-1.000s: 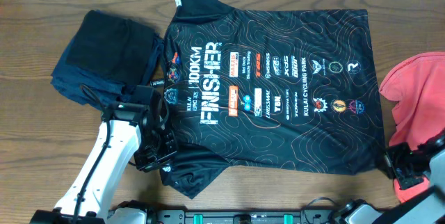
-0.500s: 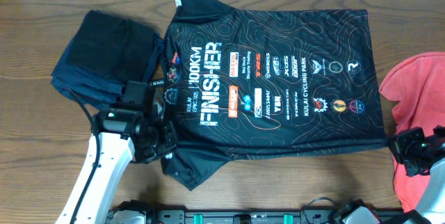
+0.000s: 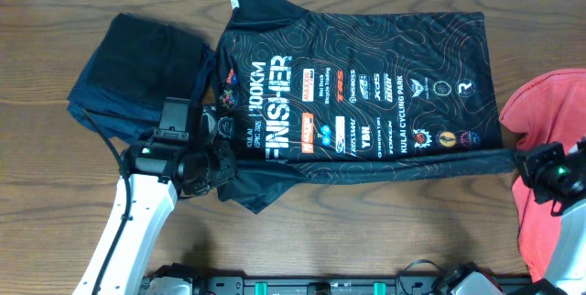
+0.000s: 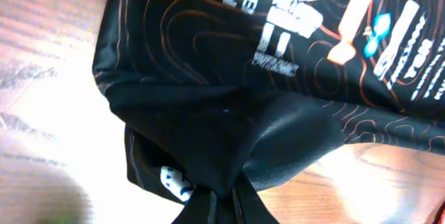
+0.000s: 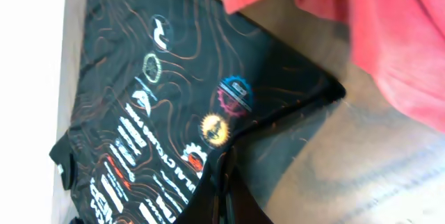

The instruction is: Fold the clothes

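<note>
The black jersey with orange contour lines and white FINISHER lettering lies spread across the table, collar to the left. Its near edge is lifted and drawn tight between my two grippers. My left gripper is shut on the jersey's near-left part by the sleeve; the left wrist view shows the dark cloth bunched into the shut gripper. My right gripper is shut on the near-right hem corner, with the cloth pinched in that gripper. A coral-red T-shirt lies crumpled at the right edge, right beside my right gripper.
A pile of folded dark clothes sits at the left, just behind my left arm. Bare wooden table shows between the jersey and the front edge. The red T-shirt fills the upper right of the right wrist view.
Both grippers have moved away from the front edge toward the back, carrying the jersey's near edge with them. The lower strip of the jersey now is held in the air between the grippers.
</note>
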Available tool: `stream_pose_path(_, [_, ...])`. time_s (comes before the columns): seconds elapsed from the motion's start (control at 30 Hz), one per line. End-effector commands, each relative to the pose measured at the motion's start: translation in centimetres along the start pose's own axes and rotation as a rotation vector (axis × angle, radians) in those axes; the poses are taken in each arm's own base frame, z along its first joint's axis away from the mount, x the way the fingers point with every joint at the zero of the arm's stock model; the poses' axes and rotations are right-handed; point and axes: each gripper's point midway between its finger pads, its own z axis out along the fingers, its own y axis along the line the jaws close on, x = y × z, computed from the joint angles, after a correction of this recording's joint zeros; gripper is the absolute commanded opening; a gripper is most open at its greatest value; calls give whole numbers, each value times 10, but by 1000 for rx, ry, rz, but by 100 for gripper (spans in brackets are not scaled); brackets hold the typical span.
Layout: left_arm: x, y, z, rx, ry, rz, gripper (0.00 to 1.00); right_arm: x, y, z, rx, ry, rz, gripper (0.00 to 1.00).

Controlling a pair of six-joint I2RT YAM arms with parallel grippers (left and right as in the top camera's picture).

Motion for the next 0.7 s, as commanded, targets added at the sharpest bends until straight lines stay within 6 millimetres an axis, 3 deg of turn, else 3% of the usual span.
stream_pose_path(0.0, [-7, -9, -6, 28, -30, 11, 6, -3, 10, 6, -6, -2, 18, 1])
stream_pose_path(0.33, [-40, -26, -10, 91, -166, 64, 6, -17, 27, 36, -49, -22, 21, 1])
stream_pose_path(0.5, [-52, -13, -10, 9, -224, 60, 6, -27, 32, 43, -72, -48, 11, 1])
stream_pose_path(0.67, [-63, -17, -3, 10, -245, 106, 6, -34, 34, 47, -84, -65, 0, 1])
